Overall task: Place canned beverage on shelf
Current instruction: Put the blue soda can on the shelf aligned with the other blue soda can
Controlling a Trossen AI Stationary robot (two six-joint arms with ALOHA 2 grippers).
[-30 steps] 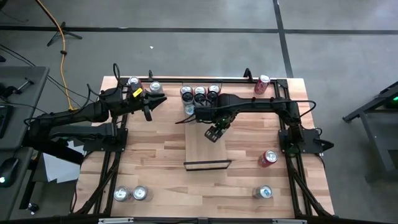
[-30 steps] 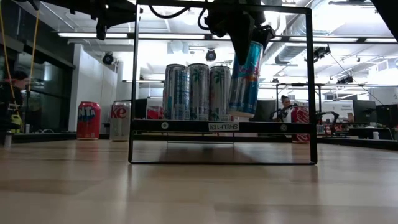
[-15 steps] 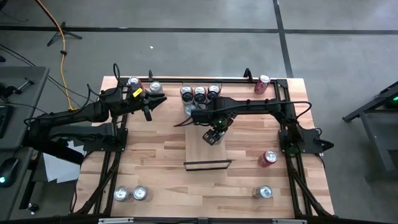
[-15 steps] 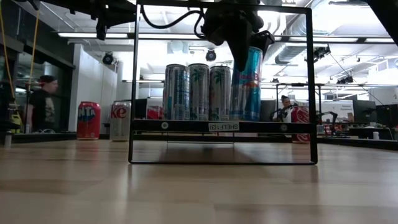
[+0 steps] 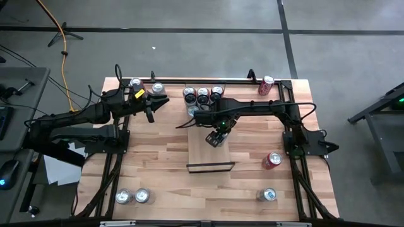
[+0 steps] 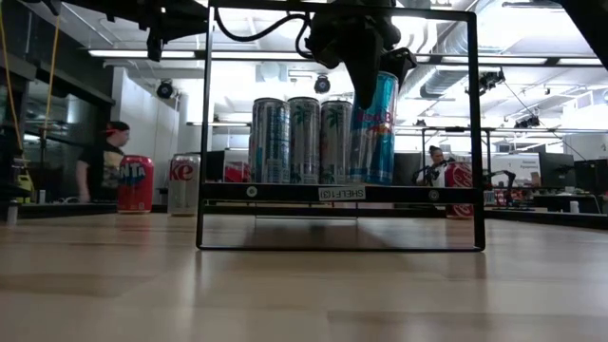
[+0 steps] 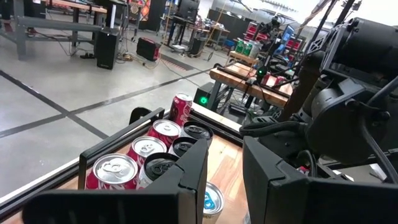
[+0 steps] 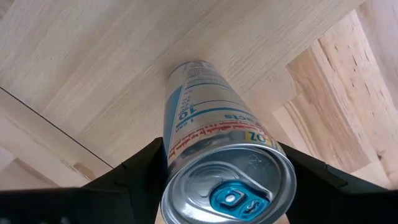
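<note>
Gripping slim metal can [image 8: 217, 162], pale wood-grain shelf [image 8: 93, 68]

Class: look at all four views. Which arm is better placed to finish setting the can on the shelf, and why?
The right: its pincer holds the blue can over the shelf, beside three cans. The left pincer waits off to the side, empty.

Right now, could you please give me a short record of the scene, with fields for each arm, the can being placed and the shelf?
right gripper: above the shelf, fingers shut on the blue can
blue can: slim, nearly upright, base at the shelf board, beside three slim cans
three slim cans: standing in a row on the shelf
shelf: pale board between black rails
left gripper: waiting near the table's far left corner, fingers nearly closed
</note>
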